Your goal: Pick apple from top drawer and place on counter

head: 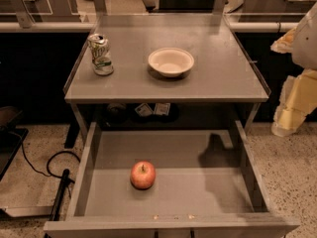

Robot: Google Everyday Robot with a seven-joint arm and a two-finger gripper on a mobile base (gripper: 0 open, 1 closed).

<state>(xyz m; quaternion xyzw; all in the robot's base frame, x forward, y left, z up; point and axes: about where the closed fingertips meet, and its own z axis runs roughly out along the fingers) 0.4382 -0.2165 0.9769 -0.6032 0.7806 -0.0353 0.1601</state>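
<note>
The red apple [143, 175] with yellowish patches and a short stem lies on the bare bottom of the open top drawer [198, 187], left of the drawer's middle. The grey counter [218, 73] is above and behind the drawer. My gripper [291, 114] hangs at the right edge of the view, beside the cabinet's right side, well right of the apple and outside the drawer. It casts a dark shadow on the drawer's right part.
A cream-white bowl [171, 61] stands on the middle of the counter. A crushed green-and-white can [101, 54] stands on its left part. Small packets [151, 109] lie in the dark gap under the counter. A black cable [54, 177] runs on the floor at left.
</note>
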